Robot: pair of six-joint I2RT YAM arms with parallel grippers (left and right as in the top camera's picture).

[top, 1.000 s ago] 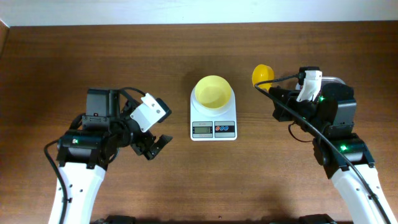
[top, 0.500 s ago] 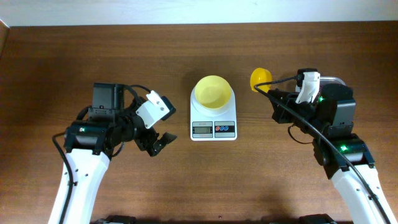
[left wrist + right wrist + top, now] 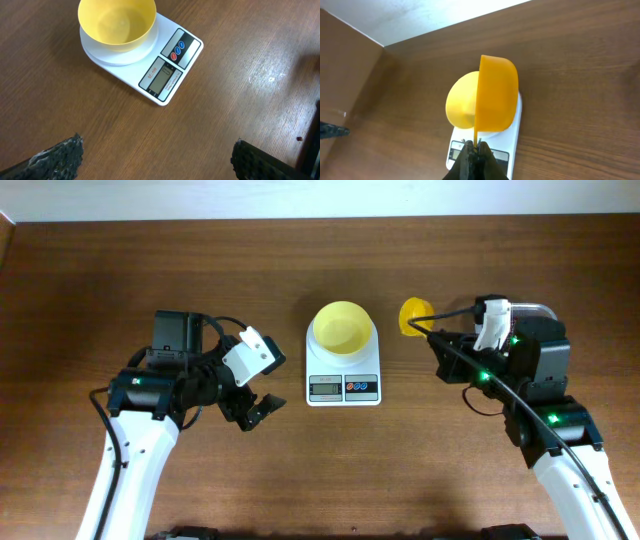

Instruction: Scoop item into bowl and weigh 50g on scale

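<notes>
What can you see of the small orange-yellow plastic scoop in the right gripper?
The small orange-yellow plastic scoop is a smooth, opaque rounded cup on a thin flat handle. The right gripper is shut on the handle's end. In the right wrist view the scoop is turned on its side, rim edge-on, so its inside is hidden. From overhead it lies right of the white digital scale and the pale yellow round bowl, touching neither.

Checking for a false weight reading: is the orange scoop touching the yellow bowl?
Apart. The overhead view shows a strip of table between the scoop and the bowl; the right wrist view merely overlaps them.
</notes>
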